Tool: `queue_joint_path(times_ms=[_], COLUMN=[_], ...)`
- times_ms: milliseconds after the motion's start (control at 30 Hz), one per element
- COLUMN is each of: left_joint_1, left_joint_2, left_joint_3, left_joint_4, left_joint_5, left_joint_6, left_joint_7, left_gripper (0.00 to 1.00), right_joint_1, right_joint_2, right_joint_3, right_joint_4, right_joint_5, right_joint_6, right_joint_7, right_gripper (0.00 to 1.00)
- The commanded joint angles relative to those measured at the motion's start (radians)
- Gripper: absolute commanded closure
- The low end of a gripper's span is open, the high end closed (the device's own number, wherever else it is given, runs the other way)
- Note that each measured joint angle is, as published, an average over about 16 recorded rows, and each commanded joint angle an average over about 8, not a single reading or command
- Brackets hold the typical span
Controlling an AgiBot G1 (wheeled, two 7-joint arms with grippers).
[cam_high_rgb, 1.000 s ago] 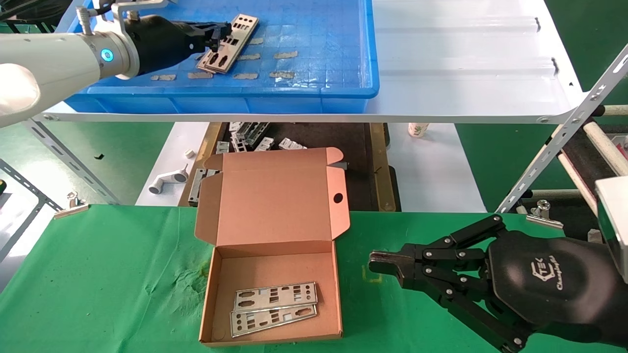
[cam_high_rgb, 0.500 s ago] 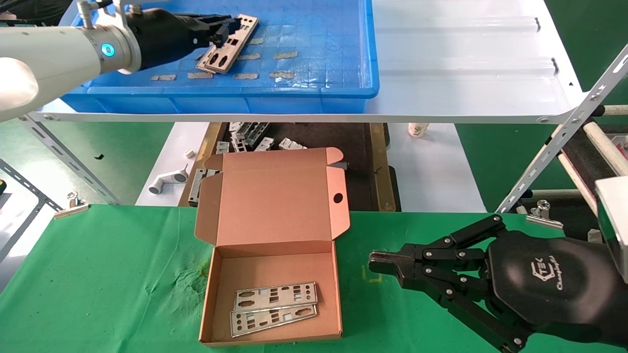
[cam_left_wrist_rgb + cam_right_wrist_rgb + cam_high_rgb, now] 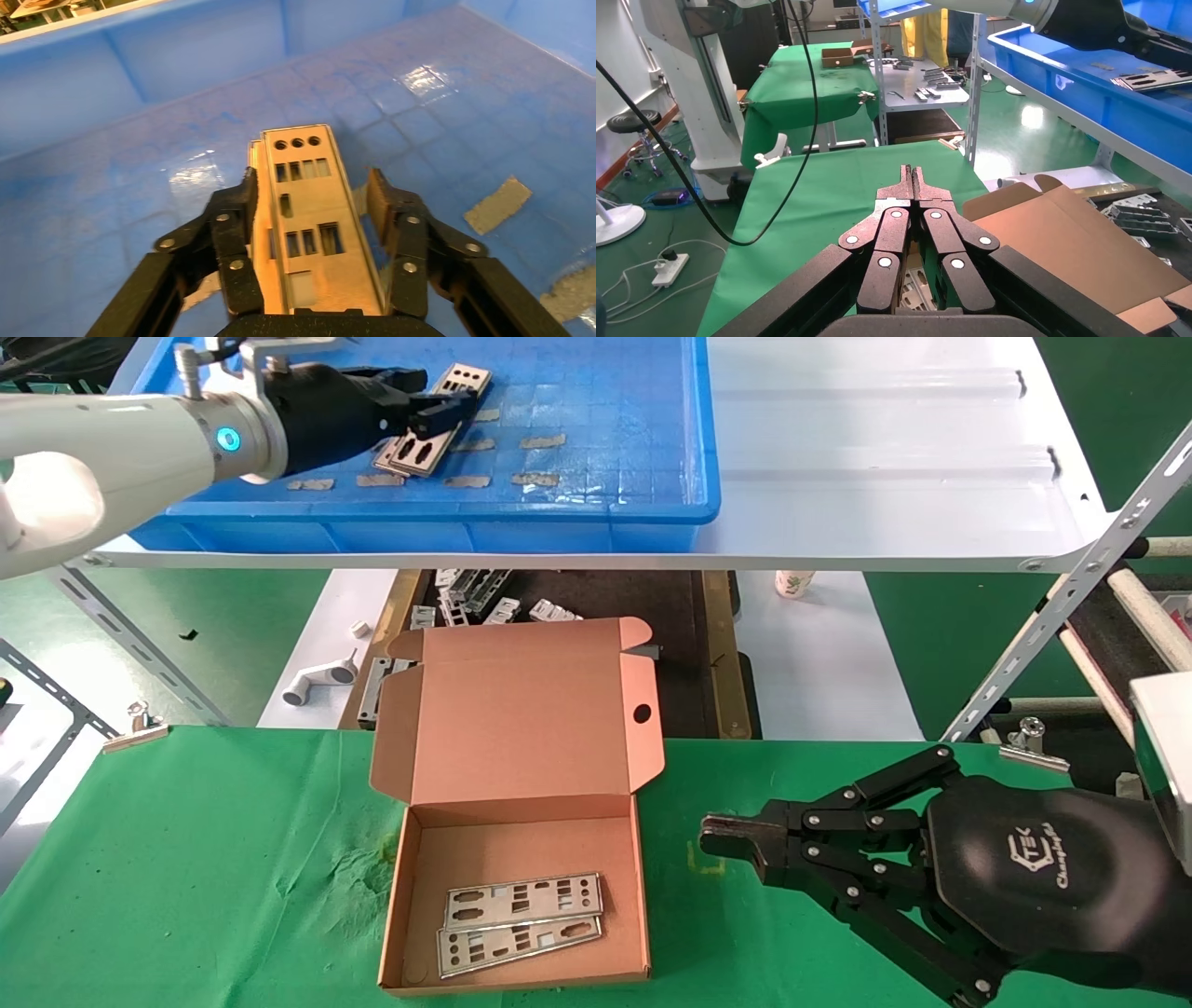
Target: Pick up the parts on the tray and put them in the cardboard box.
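The parts are thin, flat, silver metal plates, long rectangles punched with round and rectangular cutouts. A small stack of plates (image 3: 428, 426) lies around the middle of the blue tray's width, toward its front, which sits on a white shelf board (image 3: 885, 458) above the worktop. In the left wrist view the top plate (image 3: 309, 217) shows three round holes at its far end and rows of rectangular slots along its length.

The left pincer (image 3: 445, 410) is inside the tray, spread open, with one finger (image 3: 235, 232) on each long side of the stack; its left-hand pad touches or nearly touches the plate edge, while the other finger (image 3: 393, 225) stands clear with a gap. Compared with half a second ago, the left pincer has shifted slightly to the right along the stack; the plates have not moved.

Two more plates (image 3: 521, 922) lie side by side on the floor of the open cardboard box (image 3: 510, 761) on the green worktop (image 3: 186, 859), near its front wall. The rest of the box floor behind them is bare.

The right pincer (image 3: 736, 840) is parked low over the worktop, just right of the box, fingertips pressed together.

The tray floor to the right of the stack holds only tan tape strips (image 3: 540, 441).
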Motion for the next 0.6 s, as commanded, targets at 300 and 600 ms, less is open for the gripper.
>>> queue_joint_path(times_ms=[300,600], left_joint_1=[0.002,0.005], left_joint_2=[0.015,0.017], left_joint_3=[0.003,0.004], left_joint_4=[-0.001,-0.004], left_joint_5=[0.004,0.006], left_joint_6=[-0.018,-0.025], left_joint_7=[0.002,0.004], left_gripper=[0.61,1.00], right_joint_1=[0.000,0.000], right_joint_2=[0.000,0.000], right_joint_3=[0.000,0.000], right_joint_4=[0.000,0.000], right_joint_5=[0.000,0.000], right_joint_6=[0.000,0.000], right_joint_7=[0.000,0.000], right_gripper=[1.00,1.00])
